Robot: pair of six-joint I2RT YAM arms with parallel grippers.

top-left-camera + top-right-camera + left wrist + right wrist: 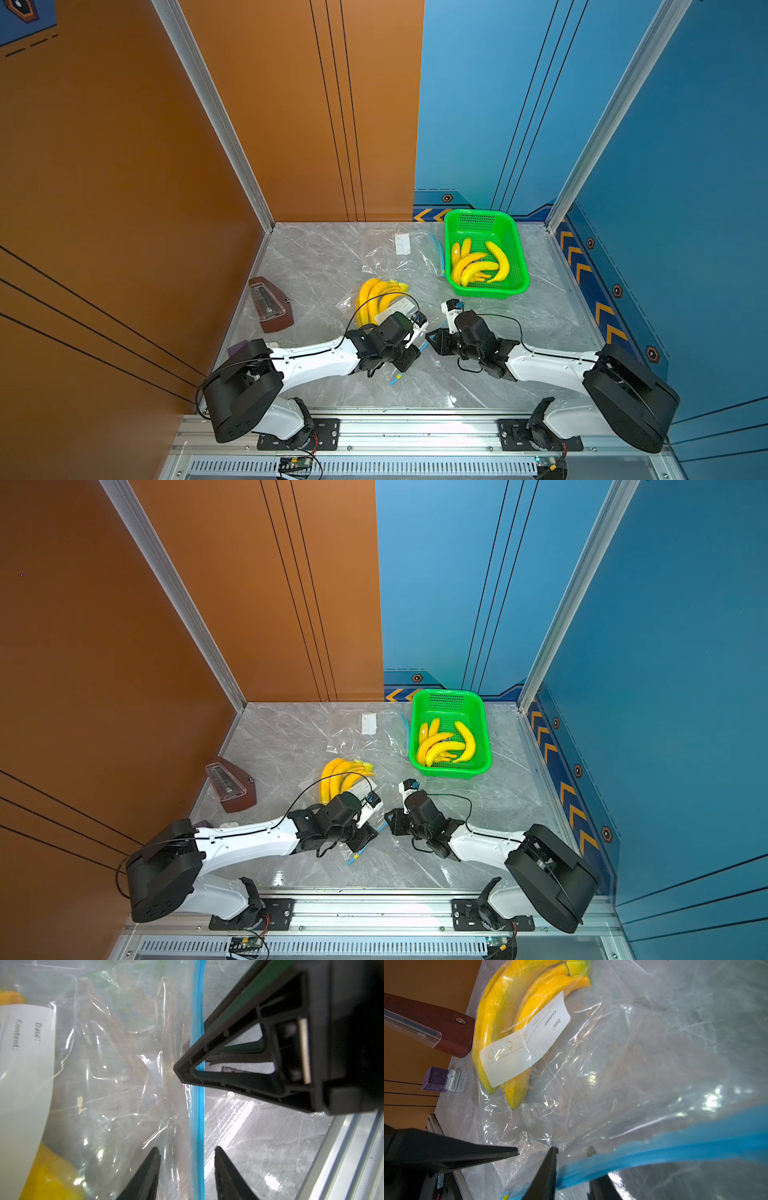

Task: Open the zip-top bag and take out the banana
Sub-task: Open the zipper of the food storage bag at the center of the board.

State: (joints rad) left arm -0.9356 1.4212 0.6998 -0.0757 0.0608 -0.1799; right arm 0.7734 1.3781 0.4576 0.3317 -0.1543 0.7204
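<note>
The clear zip-top bag [417,297] lies flat on the marble table with a bunch of yellow bananas [374,297] sealed inside under a white label [527,1043]. Its blue zip strip [198,1115] runs along the near edge. In the left wrist view my left gripper [186,1148] stands open, one finger on each side of the strip without pinching it. My right gripper [572,1150] is part open around the strip, which rises off the table between its fingers. In both top views the two grippers, left [411,357] and right [432,337], meet tip to tip at that edge.
A green basket [486,216] at the back right holds several loose bananas [478,264]. An empty clear bag [395,253] lies beside it. A brown wooden case [270,305] and a purple block [435,1079] sit at the left wall. An aluminium rail [415,428] borders the front.
</note>
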